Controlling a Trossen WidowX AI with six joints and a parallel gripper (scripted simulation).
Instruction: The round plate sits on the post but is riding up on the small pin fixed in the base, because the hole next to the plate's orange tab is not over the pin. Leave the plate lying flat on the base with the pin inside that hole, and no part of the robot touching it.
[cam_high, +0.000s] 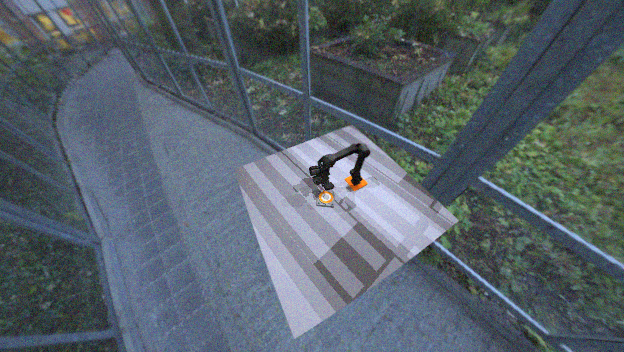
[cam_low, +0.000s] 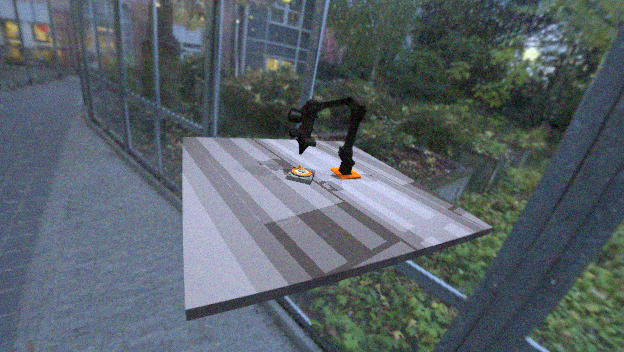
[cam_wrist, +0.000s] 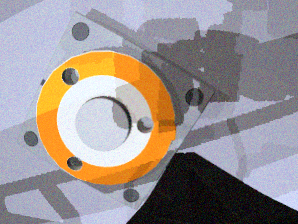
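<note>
Exterior view: I see the striped grey table (cam_low: 240, 220) outdoors beside glass fencing (cam_low: 150, 90). Orange-ringed round plate (cam_low: 301, 171) sits on its base (cam_low: 300, 177), at the arm mount's (cam_low: 345, 173) 9 o'clock. Gripper (cam_low: 303, 147) hovers above, fingers closed, empty.

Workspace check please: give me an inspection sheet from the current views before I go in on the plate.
Surface: table with grey striped top, standing outdoors.
Job's things: round plate with an orange ring sits on the grey base; the central post shows through its middle. Whether it lies flat cannot be told; tab and pin cannot be made out.
Clutter: nothing seen.
Grippers: gripper shut and holding nothing, pointing down above the plate with a gap between them, slightly off to one side.
Cables: nothing seen.
Surroundings: arm's orange mount beside the base; glass fence panels, paved path, grass and a planter box beyond the table.
</note>
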